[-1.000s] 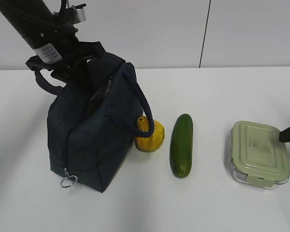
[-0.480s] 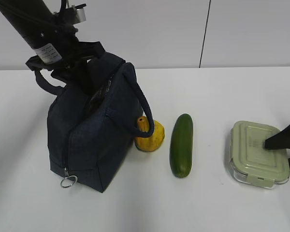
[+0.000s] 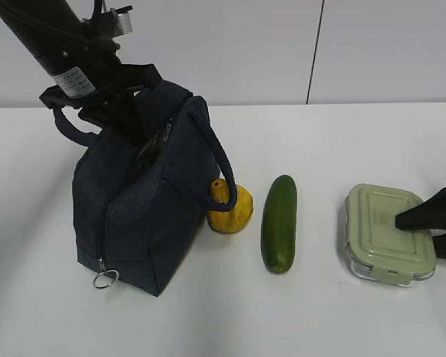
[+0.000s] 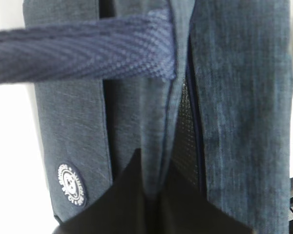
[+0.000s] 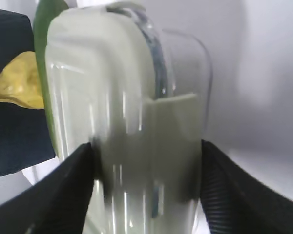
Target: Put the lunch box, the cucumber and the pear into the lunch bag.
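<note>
The navy lunch bag [image 3: 141, 208] stands at the left with its top open. My left gripper [image 3: 123, 123] is shut on the bag's top rim; in the left wrist view [image 4: 154, 195] the fabric edge is pinched between the dark fingers, below a handle [image 4: 88, 51]. The yellow pear [image 3: 229, 210] lies against the bag. The cucumber [image 3: 279, 222] lies just right of it. The lunch box [image 3: 383, 232] with its sage-green lid sits at the right. My right gripper [image 3: 416, 234] is open, with one jaw on each side of the box's right end [image 5: 122, 112].
The white table [image 3: 320, 141] stretches behind and in front of the objects. The bag's zipper ring [image 3: 105, 279] hangs at its front corner. The round white logo [image 4: 72, 184] is on the bag's side. The pear [image 5: 19, 83] and the bag [image 5: 14, 141] show beyond the box.
My right gripper has come in from the right edge and closed in over the lunch box. The box has shifted slightly to the left. The left arm and bag have not moved.
</note>
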